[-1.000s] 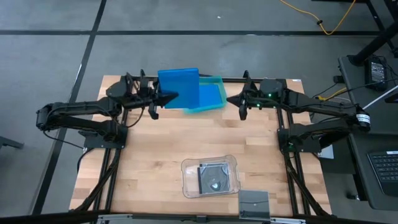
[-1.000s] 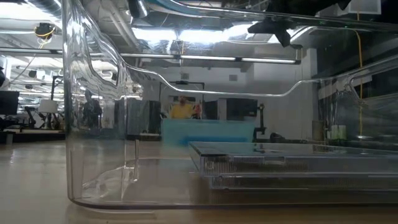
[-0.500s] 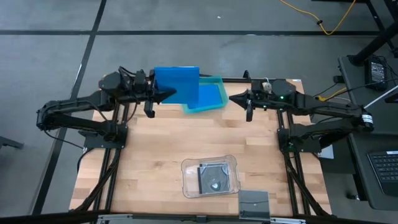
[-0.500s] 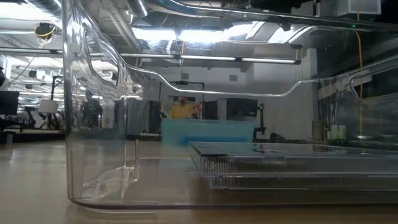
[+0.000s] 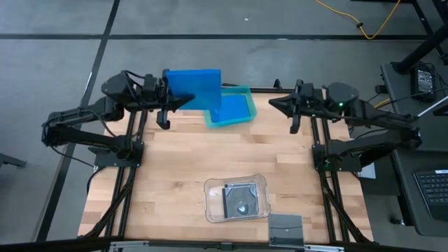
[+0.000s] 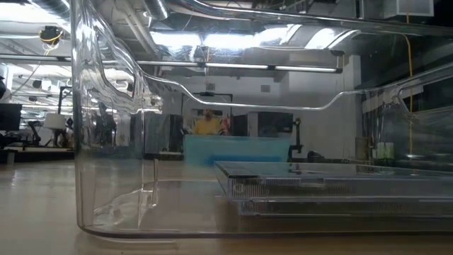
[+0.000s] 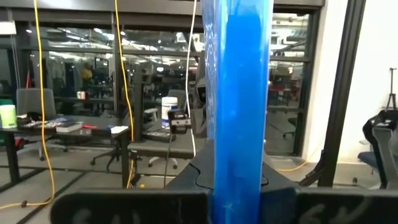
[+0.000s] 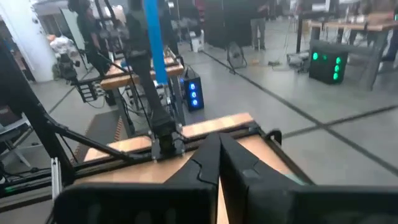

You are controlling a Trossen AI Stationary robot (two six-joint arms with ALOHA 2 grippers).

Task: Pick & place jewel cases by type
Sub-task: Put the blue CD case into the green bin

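Blue jewel case (image 5: 192, 88) clamped in left tool (image 5: 175, 102), beyond table's rear edge (image 5: 280, 89)

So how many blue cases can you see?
2 for sure: one blue case held up by the left gripper at the table's far edge, one lying in the teal tray. More may be hidden under that one.

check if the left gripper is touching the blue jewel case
Touching. In the left wrist view the blue jewel case stands on edge, clamped between the left gripper's fingers.

no readable text, labels, brands, numbers or signs in any view
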